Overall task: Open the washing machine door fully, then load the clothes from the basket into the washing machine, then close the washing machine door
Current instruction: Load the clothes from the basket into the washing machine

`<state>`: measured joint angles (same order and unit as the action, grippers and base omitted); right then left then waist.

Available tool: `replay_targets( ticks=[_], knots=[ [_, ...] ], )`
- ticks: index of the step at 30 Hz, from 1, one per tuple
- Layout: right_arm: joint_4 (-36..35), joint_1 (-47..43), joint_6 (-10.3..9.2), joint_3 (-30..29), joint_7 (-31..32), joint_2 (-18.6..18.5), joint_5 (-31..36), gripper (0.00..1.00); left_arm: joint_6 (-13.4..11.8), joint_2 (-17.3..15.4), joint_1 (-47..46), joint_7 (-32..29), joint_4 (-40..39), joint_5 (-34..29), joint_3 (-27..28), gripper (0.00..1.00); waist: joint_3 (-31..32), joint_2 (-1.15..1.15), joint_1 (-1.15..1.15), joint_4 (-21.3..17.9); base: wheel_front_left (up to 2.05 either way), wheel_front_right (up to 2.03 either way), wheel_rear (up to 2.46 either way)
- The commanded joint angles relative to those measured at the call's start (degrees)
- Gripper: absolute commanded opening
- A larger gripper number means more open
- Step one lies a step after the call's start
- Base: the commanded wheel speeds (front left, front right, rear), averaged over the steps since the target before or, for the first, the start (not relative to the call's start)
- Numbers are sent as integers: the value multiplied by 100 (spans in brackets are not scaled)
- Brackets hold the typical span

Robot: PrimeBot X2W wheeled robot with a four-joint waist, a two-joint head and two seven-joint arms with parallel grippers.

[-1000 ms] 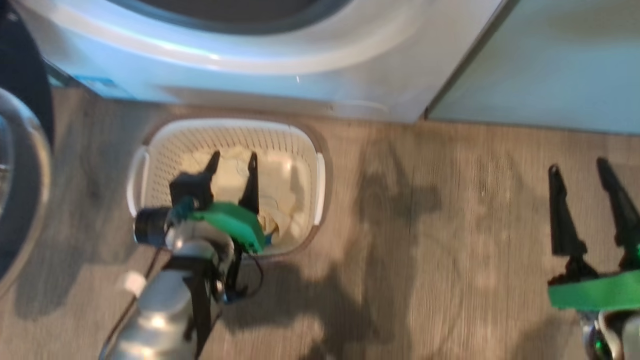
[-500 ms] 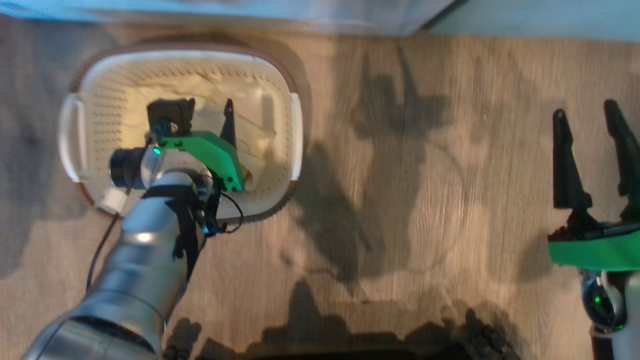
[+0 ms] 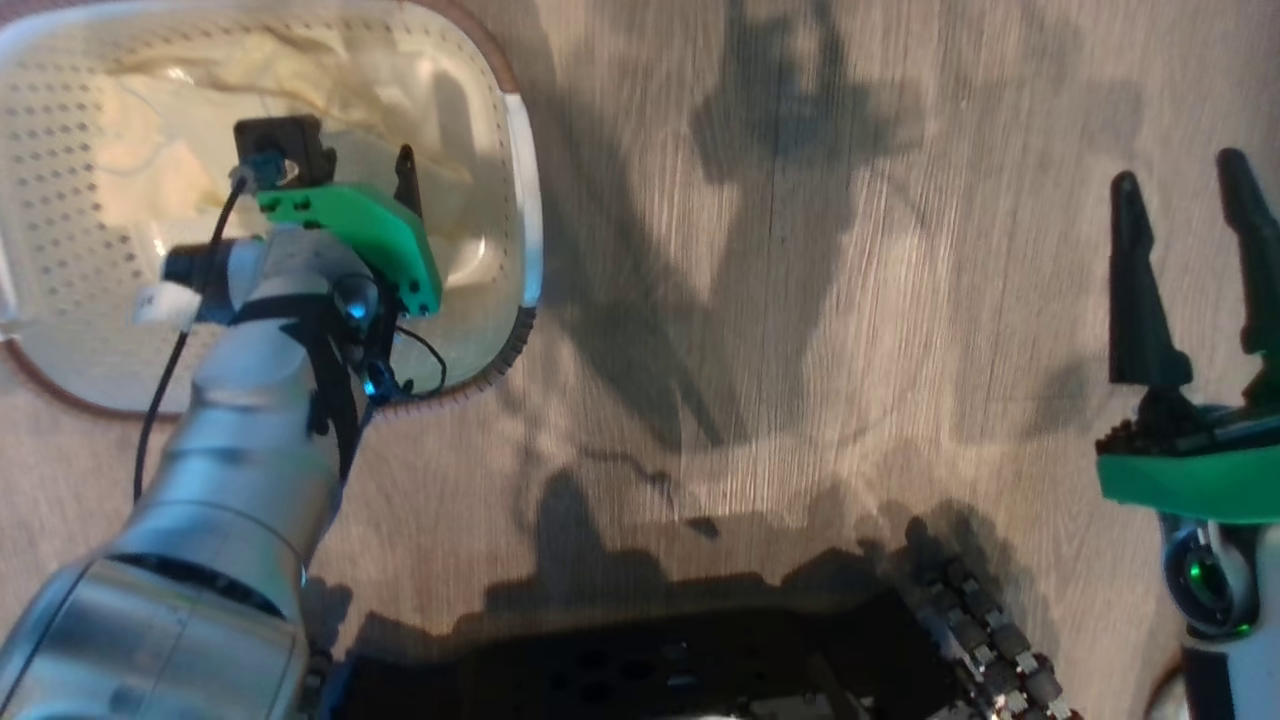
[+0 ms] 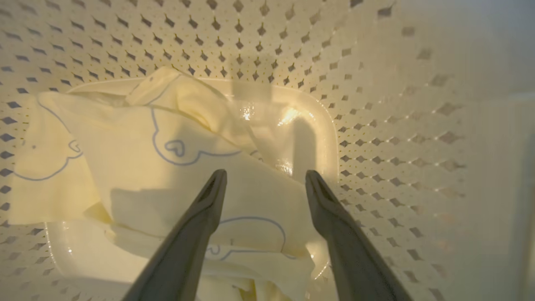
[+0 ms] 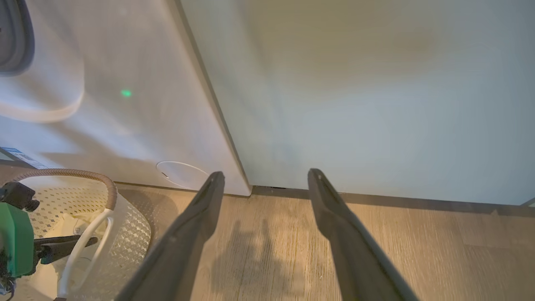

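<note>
The left pincer (image 4: 265,174) is down inside the basket (image 4: 376,125), its two dark fingers spread wide with nothing between them. In the left wrist view the tips hang just over the clothes (image 4: 146,167); whether they touch the fabric cannot be told. The clothes lie crumpled on the basket floor, pale yellow with thin blue printed outlines, and ride up the left wall. Their lower folds are cut off by the frame edge and partly covered by the fingers. A glossy bare patch of basket floor shows beyond the right fingertip.

In the head view the green wrist mount and the silver forearm (image 3: 240,470) cover much of the basket, one finger is hidden behind the camera block, and the basket's far and left sides run off the picture. The basket stands on the wood floor (image 3: 800,300), just in front of the washing machine (image 5: 125,125). The right wrist view gives the machine's lower front, the rest cut off: a round cover (image 5: 182,173), a corner of a blue sticker (image 5: 16,155) and a sliver of grey drum ring (image 5: 16,37) at the top left edge.

The right pincer (image 3: 1178,170) hovers over bare floor well apart from the basket, fingers wide apart and empty, pointing toward a pale green cabinet panel (image 5: 355,104). The head view is smeared with blur, and the dark robot base (image 3: 650,670) at its bottom is hard to make out
</note>
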<state>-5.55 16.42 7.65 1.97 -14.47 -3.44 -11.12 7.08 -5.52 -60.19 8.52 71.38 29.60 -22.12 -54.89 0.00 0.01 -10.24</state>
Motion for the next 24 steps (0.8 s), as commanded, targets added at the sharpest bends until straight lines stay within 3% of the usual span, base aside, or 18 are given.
replay_targets(
  ticks=[1,6,13,14,15,17,24],
  knots=[
    [-195,-110,-16,85,-52,-40,-85,100,13,-216,40,-5,15,-51,45,100,-244,0,-1,-27,0,0,0],
    [-290,-77,-16,107,-52,-47,-108,100,-54,-256,-145,-98,122,-37,25,100,-500,0,-1,-44,0,0,0],
    [-371,-27,-16,199,-52,-73,-162,100,-335,-342,-332,-430,207,-18,9,100,-717,0,-1,-111,0,0,0],
    [-373,-22,-16,207,-52,-76,-170,100,-357,-354,-342,-490,214,-11,6,96,-734,0,-1,-123,0,0,0],
    [-371,-20,-16,212,-52,-80,-176,100,-375,-360,-348,-543,220,1,9,74,-747,0,-1,-132,0,0,0],
    [-370,-20,-16,222,-52,-82,-187,100,-439,-371,-361,-616,229,-14,-21,0,-769,0,-1,-144,0,0,0],
    [-368,27,-16,209,-52,-105,-197,100,-513,-366,-353,-735,244,2,-74,0,-815,0,-1,-114,0,0,0]
  ],
)
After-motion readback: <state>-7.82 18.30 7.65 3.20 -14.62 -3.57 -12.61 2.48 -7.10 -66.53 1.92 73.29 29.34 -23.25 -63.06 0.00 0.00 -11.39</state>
